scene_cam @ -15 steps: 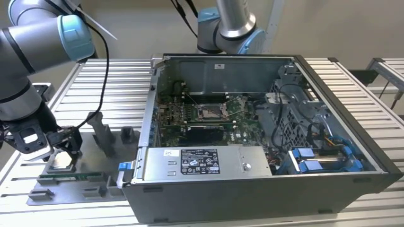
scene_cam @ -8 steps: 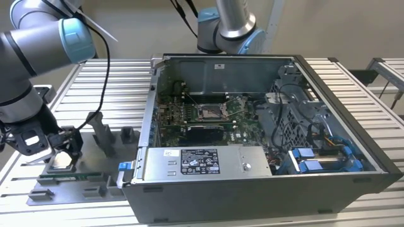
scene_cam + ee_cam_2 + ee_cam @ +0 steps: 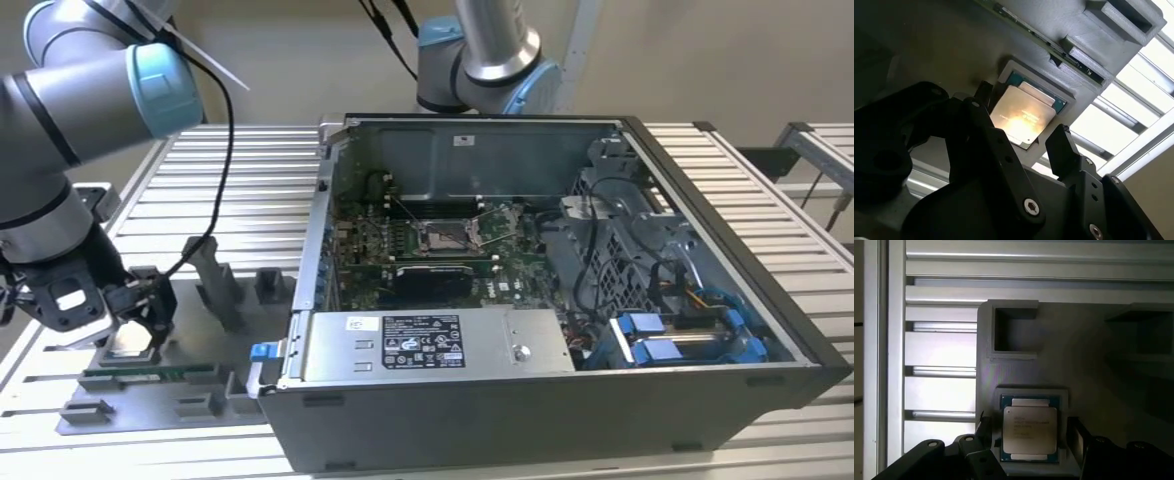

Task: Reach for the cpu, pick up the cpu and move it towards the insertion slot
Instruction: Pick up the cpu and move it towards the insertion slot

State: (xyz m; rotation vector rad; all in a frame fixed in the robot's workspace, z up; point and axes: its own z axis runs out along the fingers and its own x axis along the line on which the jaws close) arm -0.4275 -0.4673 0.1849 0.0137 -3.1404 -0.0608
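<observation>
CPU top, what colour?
Cpu: silvery-grey, thin green rim; clearest in the first wrist view.

The cpu (image 3: 1030,432) has a smooth silvery metal lid that throws back a warm glare in the second wrist view, with a thin green board rim around it. The holder (image 3: 1079,365) under it is matt grey plastic, faintly ridged in fine lines. The gripper (image 3: 134,322) is black, and its fingers (image 3: 1066,150) look matt, with shiny metal screw heads set in. The table (image 3: 227,170) is ribbed, pale satin aluminium. The computer case (image 3: 534,420) is dark grey painted sheet metal outside and bare dull steel inside. The insertion slot (image 3: 443,236) has a bright metal frame on a green circuit board (image 3: 354,250). The arm (image 3: 54,110) is smooth grey metal with glossy pale-blue caps.
</observation>
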